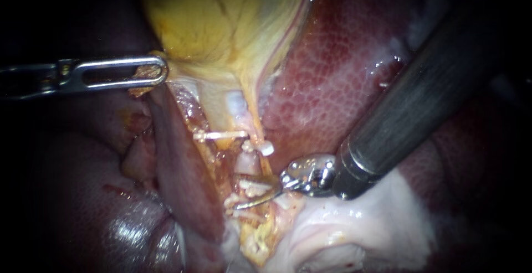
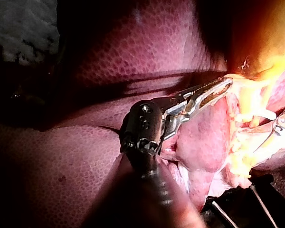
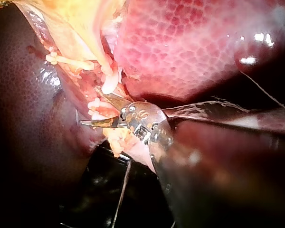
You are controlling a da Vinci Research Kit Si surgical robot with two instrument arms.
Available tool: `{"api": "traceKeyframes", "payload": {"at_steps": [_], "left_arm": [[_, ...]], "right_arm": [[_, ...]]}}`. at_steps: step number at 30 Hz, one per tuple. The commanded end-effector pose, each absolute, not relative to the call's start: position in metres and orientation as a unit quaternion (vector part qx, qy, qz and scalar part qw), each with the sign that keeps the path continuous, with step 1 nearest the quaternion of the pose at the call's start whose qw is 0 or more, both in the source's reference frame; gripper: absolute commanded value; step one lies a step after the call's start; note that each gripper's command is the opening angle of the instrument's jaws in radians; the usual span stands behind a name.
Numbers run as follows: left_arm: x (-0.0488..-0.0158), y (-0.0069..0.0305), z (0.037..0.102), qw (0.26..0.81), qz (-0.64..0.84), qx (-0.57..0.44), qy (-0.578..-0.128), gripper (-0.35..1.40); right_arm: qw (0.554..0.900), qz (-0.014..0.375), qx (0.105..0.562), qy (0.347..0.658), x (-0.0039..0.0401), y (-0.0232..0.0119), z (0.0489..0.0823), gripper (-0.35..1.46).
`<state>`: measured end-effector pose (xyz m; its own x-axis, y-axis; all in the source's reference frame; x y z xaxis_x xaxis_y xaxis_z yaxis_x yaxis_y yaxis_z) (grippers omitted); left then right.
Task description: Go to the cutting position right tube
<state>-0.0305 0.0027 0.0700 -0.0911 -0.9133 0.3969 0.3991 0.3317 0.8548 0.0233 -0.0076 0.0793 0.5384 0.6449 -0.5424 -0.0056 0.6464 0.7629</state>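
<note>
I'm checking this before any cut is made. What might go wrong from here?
The right instrument has its blades open among white clips on the tube; closing here might strike a clip instead of tube. The liver lies close beside the blades, so a slip might nick it. The left instrument is shut on the gallbladder; if that grip slips, the tube may shift.

No text, label, number or sign is legible anywhere.
</note>
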Motion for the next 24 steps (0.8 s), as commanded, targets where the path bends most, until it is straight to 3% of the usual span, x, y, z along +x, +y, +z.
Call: {"api": "traceKeyframes", "payload": {"at_steps": [1, 16, 24], "left_arm": [[-0.0305, 0.0027, 0.0700, 0.627, -0.523, 0.246, -0.522, -0.35], [-0.0305, 0.0027, 0.0700, 0.627, -0.523, 0.246, -0.522, -0.35], [-0.0303, 0.0026, 0.0699, 0.627, -0.523, 0.247, -0.522, -0.35]], "right_arm": [[0.796, 0.204, 0.368, 0.435, 0.0233, -0.0076, 0.0793, 1.43], [0.796, 0.202, 0.369, 0.435, 0.0229, -0.0078, 0.0793, 1.43], [0.800, 0.195, 0.375, 0.427, 0.0192, -0.0066, 0.0781, 1.43]]}}
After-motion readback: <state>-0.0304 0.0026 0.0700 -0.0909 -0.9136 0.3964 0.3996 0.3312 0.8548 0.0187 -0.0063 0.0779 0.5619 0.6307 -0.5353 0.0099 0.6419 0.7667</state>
